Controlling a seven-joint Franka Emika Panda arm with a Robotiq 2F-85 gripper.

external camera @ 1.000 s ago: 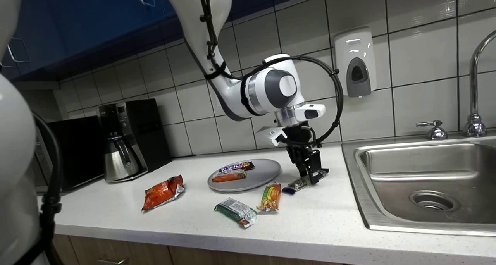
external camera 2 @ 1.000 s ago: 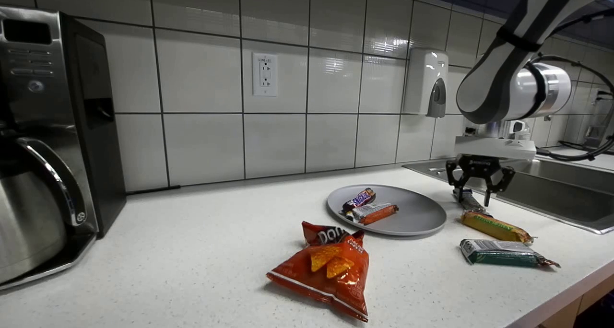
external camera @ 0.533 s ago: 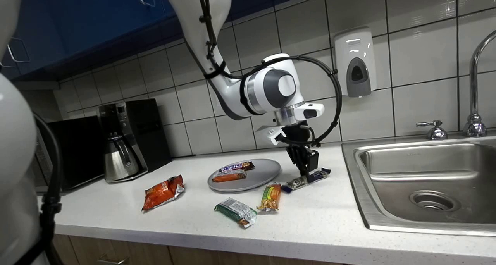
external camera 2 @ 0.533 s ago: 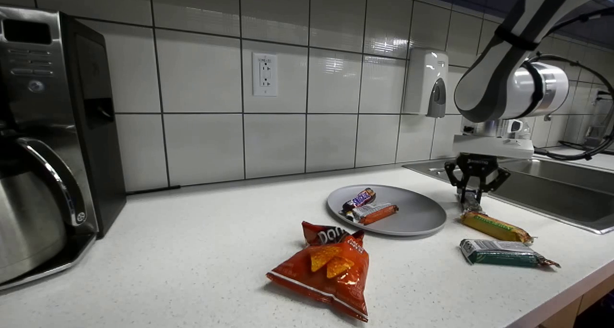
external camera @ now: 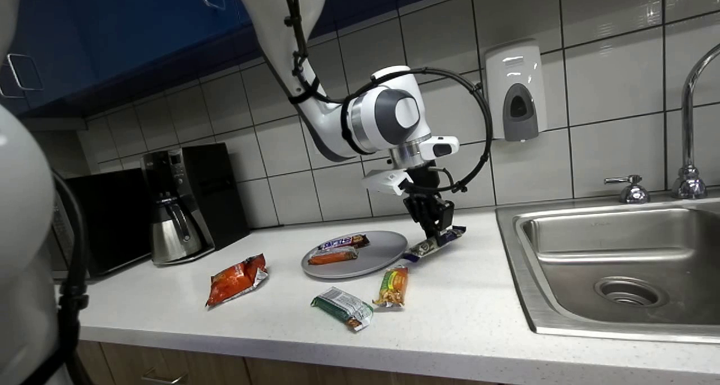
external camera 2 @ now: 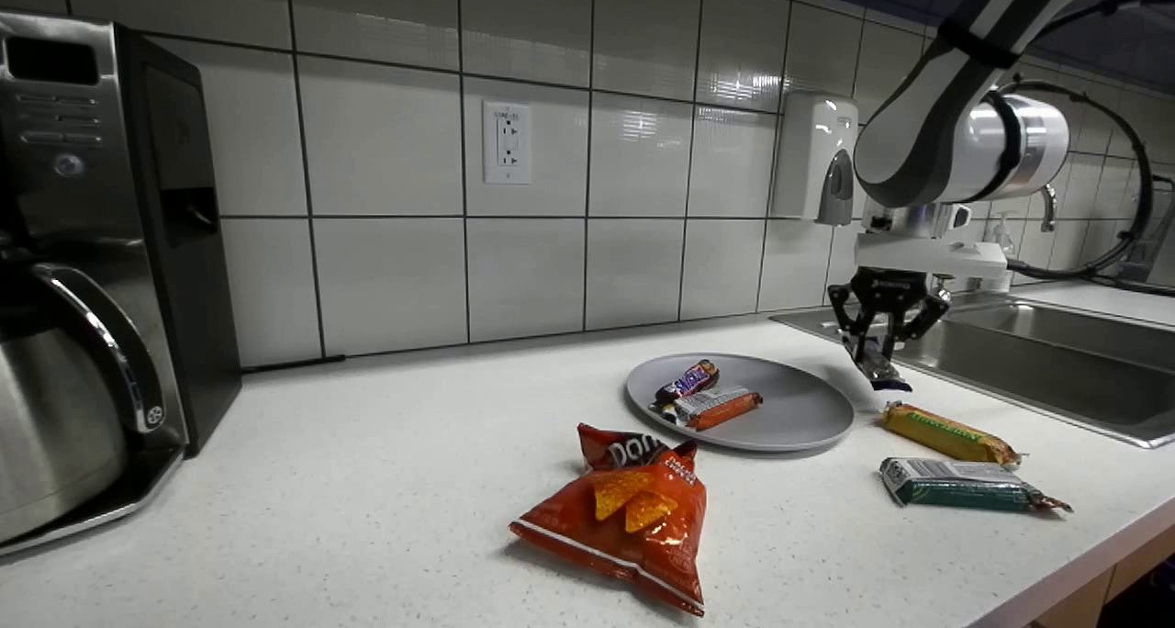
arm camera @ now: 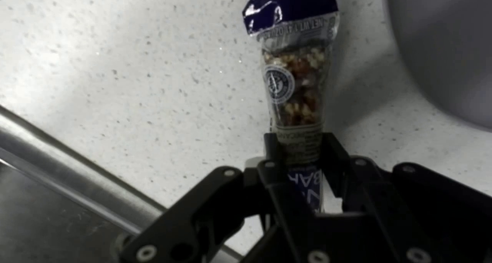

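Observation:
In the wrist view a clear-and-navy wrapped nut bar (arm camera: 298,82) runs between the two black fingers of my gripper (arm camera: 298,147), which press on its sides near the middle. The gripper is shut on it. Both exterior views show the bar (external camera: 422,249) held tilted, one navy end lower than the other, and lifted off the counter. Just beside it lies a grey plate (external camera 2: 799,408) bearing a Snickers bar (external camera 2: 688,382) and an orange-wrapped bar (external camera 2: 725,409). Part of the nut bar is hidden behind the gripper's linkage.
A yellow-wrapped bar (external camera 2: 950,433) and a green-wrapped bar (external camera 2: 959,487) lie near the counter's front edge. A red Doritos bag (external camera 2: 633,518) sits before the plate. The steel sink (external camera: 523,283) borders the gripper's other side. A coffee maker (external camera: 180,205) stands against the wall.
The fingers have closed on the nut bar, which lay on the counter. Gripper and bar have since risen together and shifted slightly toward the plate. Everything else stays put.

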